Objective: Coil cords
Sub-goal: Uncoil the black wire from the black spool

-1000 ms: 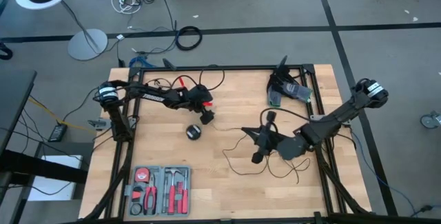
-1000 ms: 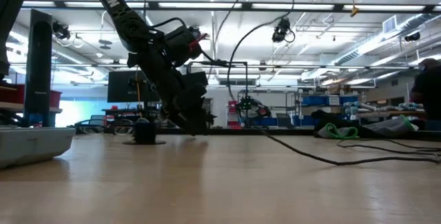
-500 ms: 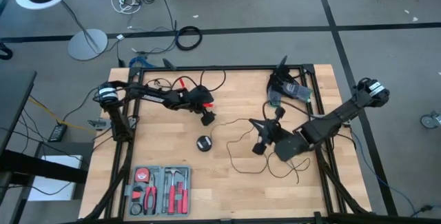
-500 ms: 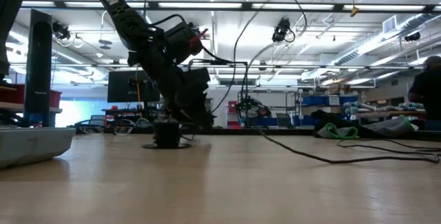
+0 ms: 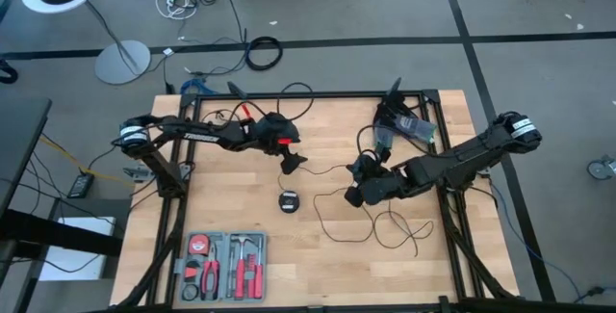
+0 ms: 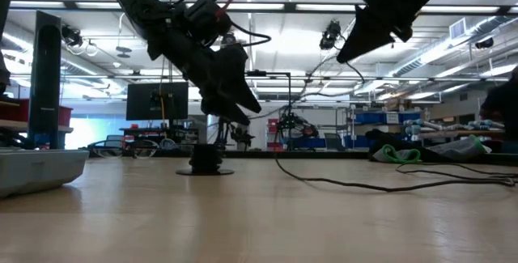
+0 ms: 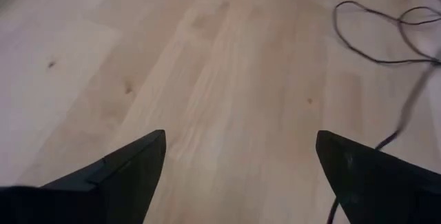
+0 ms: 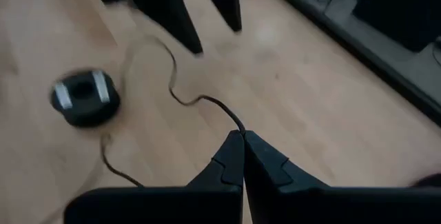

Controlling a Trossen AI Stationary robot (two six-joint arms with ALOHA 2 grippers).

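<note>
The thin black cord (image 5: 377, 228) lies in loose loops on the wooden table, right of centre. Its round black puck (image 5: 288, 200) rests flat on the table near the middle, and also shows as the puck (image 8: 84, 98) in the right wrist view. My right gripper (image 5: 350, 195) hangs above the table just right of the puck, shut on the cord. My left gripper (image 5: 293, 160) hangs open above the table on the puck's far side. Nothing is between its fingers (image 7: 134, 165). My right gripper pinches a single strand of the cord (image 8: 237, 125) between the tips of its two shut fingers. It comes slanting down from the table's right side. The held stretch is lifted clear. From there the cord (image 6: 285, 117) runs down slack to the table and curves on toward the puck.
A grey tool tray (image 5: 223, 266) sits at the near left edge. A pair of dark work gloves with green parts (image 5: 404, 125) lies at the far right corner. A black frame (image 5: 318, 94) rims the table. Bare wood shows between the puck and the tray.
My right gripper has moved toward the far edge and rolled, keeping the cord. The puck has slid along the table toward the near edge and a little to the right. My left gripper has risen, still open.
</note>
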